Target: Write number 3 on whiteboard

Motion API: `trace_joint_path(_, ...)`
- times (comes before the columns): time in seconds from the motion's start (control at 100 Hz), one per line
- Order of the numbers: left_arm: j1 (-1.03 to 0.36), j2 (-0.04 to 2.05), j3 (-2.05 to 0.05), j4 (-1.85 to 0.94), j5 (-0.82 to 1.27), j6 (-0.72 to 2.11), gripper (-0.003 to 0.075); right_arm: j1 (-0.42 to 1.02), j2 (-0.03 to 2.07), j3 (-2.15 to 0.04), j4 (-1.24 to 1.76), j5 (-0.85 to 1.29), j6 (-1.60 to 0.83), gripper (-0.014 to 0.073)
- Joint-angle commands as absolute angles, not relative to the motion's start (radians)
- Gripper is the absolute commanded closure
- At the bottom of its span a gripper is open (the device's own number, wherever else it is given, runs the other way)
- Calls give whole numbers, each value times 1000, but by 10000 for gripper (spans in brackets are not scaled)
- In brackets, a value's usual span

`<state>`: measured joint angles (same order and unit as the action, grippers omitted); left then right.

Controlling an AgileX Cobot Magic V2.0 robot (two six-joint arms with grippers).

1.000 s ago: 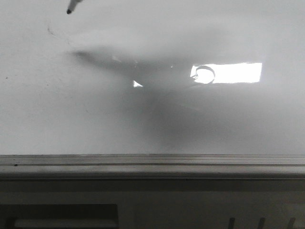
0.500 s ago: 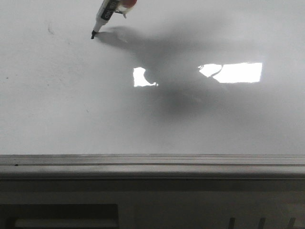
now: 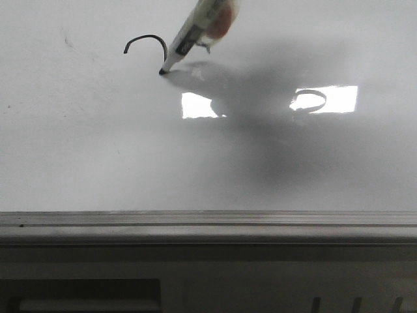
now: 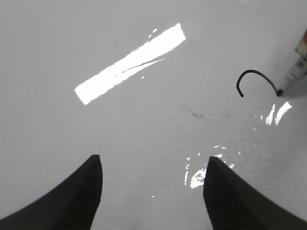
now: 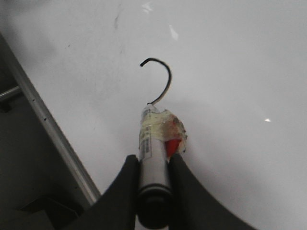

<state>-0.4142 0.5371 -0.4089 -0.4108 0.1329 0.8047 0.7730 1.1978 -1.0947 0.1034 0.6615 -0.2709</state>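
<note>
Upper left of front view: marker (image 3: 195, 32) tip touching whiteboard (image 3: 98, 150) at the end of a hooked stroke, the 3 (image 3: 146, 44) begun.
Right gripper (image 5: 152, 165): clamped on marker.
Left gripper (image 4: 152, 175): spread wide, holding nothing.

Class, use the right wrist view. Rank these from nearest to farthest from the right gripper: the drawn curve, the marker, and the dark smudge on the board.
1. Marker: clamped between the right gripper's fingers, so nearest.
2. Drawn curve: just past the marker tip, on the whiteboard.
3. Dark smudge: farthest, beyond the curve's free end, toward the board's far part.
</note>
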Motion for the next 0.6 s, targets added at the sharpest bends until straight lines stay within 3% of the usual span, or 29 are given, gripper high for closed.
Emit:
trace_joint_path(0.0, -413, 538, -443, -425, 59, 794, 293, 787, 1213, -1104, 83, 625, -270, 656)
trace_joint_path(0.16, -413, 538, -443, -425, 59, 794, 293, 789, 1215, -1104, 73, 606, -270, 656)
trace_joint_path(0.41, -413, 538, -443, -425, 59, 794, 293, 789, 1182, -1102, 62, 764, -218, 656)
trace_joint_path(0.59, -413, 538, -443, -425, 59, 794, 293, 827, 1216, -1056, 96, 702, -218, 657)
